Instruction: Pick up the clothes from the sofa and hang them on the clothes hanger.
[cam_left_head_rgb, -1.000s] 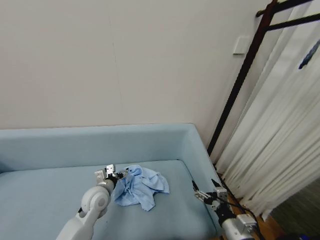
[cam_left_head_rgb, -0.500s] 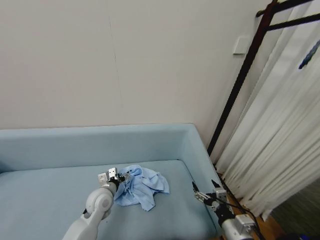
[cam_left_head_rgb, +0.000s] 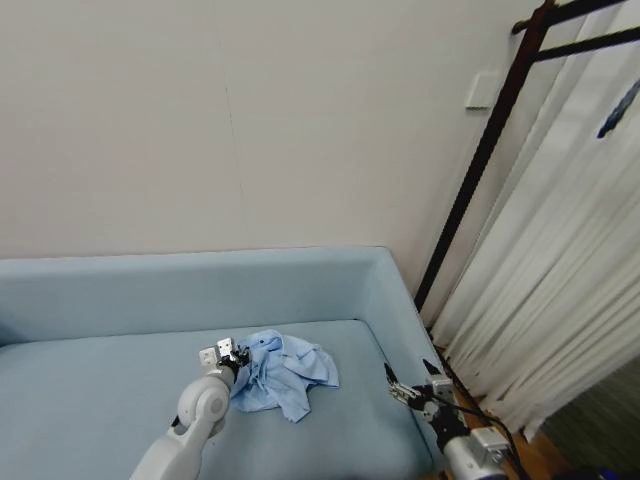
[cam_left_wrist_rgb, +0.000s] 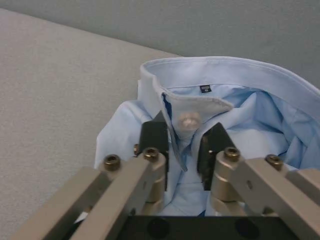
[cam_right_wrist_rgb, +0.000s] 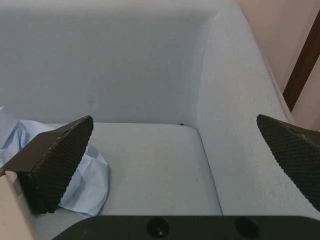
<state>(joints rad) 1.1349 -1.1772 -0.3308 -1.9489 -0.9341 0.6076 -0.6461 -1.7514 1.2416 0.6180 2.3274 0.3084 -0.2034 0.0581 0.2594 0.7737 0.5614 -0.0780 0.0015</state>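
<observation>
Left wrist view: left end effector (cam_left_wrist_rgb: 182, 150) narrowly straddles shirt (cam_left_wrist_rgb: 250, 100) collar; right end effector (cam_right_wrist_rgb: 174, 124) wide over sofa (cam_right_wrist_rgb: 150, 165).

Home, living rm: sofa (cam_left_head_rgb: 200, 290), curtains (cam_left_head_rgb: 560, 270), clothes hanger (cam_left_head_rgb: 467, 185).

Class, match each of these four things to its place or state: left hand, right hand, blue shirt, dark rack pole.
1 left hand
2 right hand
3 blue shirt
4 dark rack pole

a crumpled on the sofa seat
b open, near the armrest
c beside the white curtain
d open, astride the button placket

Pairs: 1-d, 2-b, 3-a, 4-c.
</observation>
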